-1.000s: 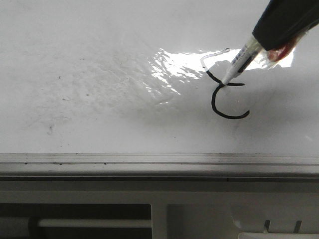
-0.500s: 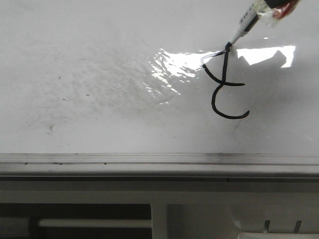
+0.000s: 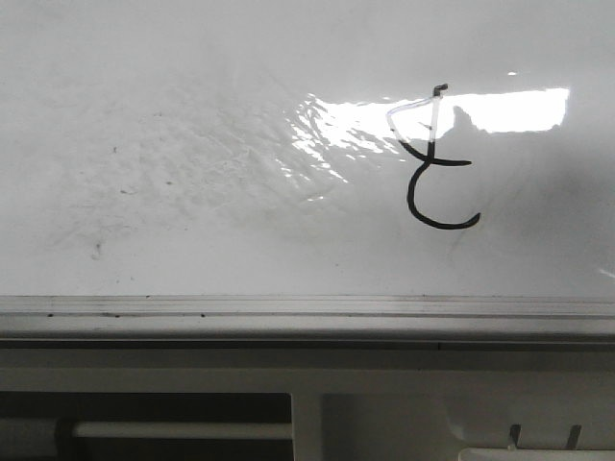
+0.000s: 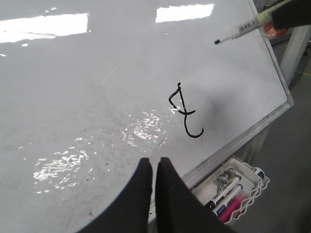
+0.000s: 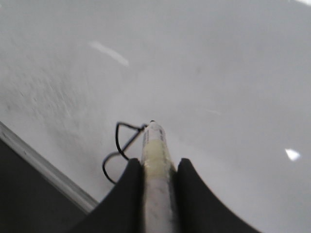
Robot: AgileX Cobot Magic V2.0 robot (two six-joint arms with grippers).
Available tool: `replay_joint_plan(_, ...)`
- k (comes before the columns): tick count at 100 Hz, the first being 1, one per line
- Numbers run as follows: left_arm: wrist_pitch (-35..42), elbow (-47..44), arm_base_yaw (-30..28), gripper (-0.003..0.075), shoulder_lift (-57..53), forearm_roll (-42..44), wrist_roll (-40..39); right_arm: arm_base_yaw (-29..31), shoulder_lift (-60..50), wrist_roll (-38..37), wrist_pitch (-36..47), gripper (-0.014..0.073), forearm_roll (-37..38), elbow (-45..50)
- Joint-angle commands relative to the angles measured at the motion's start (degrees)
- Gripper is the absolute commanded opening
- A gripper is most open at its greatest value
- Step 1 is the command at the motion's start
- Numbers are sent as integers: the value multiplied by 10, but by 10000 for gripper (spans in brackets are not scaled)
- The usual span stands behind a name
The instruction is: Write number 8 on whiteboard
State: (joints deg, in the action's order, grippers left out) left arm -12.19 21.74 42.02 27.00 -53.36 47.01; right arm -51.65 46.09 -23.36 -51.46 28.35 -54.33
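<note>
Whiteboard (image 3: 192, 115): glossy white, smooth, strong glare patches, faint matt grey smears. Edge rail (image 3: 307, 309): brushed silver metal, dull sheen. Number 8 (image 3: 434, 163): thin black ink, looks wet/shiny where glare crosses upper loop. Marker (image 5: 156, 165): smooth plastic barrel, whitish w/ pale yellow band. Right gripper (image 5: 156, 167) fingers: matt black, prob. plastic. Left gripper (image 4: 154, 167): same matt black. Wavy-rimmed tray (image 4: 248, 194): white plastic, semi-gloss.

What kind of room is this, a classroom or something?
Probably a lab or workshop rather than a classroom: a large whiteboard with a scrawled number 8, a marker held in a robot's right pincer, and a plastic tray of spare markers hung below its edge.
</note>
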Motion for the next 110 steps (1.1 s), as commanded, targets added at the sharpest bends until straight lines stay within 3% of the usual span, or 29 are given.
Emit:
replay_joint_plan(1,3,20,-1,49,25,-5,9,-2,0,22,19,-66,-21,12)
replay_joint_plan(17,-93,64,0,303,105,-5,91,-4,15,198,110,-66,-191,50)
replay_joint_plan(24,-140,98,0,340,147,-7,136,-4,32,272,119,-66,-232,48)
replay_joint_plan(39,-245,175,0,335,236,-7,231,-4,52,398,153,-71,-298,42)
replay_joint_plan(55,-293,231,0,335,326,-20,288,-4,73,518,154,-71,-386,24)
replay_joint_plan(77,-322,284,31,335,402,-30,314,-4,98,585,136,-71,-461,15)
replay_joint_plan(93,-319,300,53,328,428,-30,314,-4,106,594,133,-71,-470,15)
replay_joint_plan(100,-319,301,54,270,432,-30,314,-4,106,594,133,-71,-470,15)
replay_joint_plan(110,-319,301,54,78,436,-30,314,-4,106,594,133,-71,-472,15)
